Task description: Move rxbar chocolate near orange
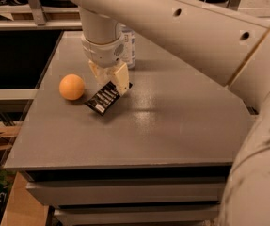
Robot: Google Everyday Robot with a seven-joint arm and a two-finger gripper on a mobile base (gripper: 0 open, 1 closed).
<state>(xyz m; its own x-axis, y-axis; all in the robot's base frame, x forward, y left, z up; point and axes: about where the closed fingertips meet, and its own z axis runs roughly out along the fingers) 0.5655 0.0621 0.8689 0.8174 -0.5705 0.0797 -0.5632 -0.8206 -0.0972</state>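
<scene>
The bar (104, 98) is judged light, thin and a little flexible, with a slick wrapper that can slip or crumple, so it is best taken across its narrow width near one end. It is seen tilted just right of the orange (72, 87), apart from it, with its lower left end on or perhaps just above the table (172, 126). Its upper right end is pinched by the gripper (112, 79), which is placed directly above it, in front of the bottle (128, 51).

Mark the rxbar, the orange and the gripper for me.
rxbar chocolate (104, 98), camera view, middle of the black wrapper.
orange (72, 87), camera view, centre of the fruit.
gripper (110, 78), camera view, midway between fingertips holding the bar.
</scene>
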